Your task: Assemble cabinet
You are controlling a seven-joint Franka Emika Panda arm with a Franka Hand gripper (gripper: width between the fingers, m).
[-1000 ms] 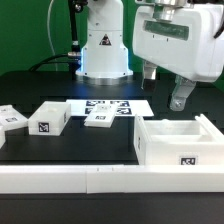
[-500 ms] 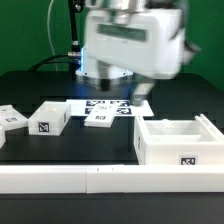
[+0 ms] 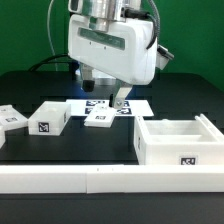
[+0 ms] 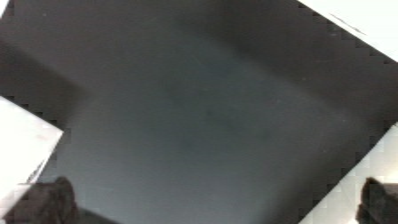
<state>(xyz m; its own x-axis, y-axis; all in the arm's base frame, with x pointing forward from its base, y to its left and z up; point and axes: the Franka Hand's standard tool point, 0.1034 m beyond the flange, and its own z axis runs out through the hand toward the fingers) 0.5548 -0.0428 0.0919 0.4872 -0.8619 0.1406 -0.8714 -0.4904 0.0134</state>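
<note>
After it swung away from the cabinet [image 3: 160, 150], the hand [image 3: 103, 92] (empty) stands wide open.

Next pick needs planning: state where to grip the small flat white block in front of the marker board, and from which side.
Take the small flat block from straight above, probably, jaws on its faces toward the exterior view's left and right. It lies flat, tag up, so only low sides offer parallel faces, and nothing touches those two. The open gripper hangs almost over it.
</note>
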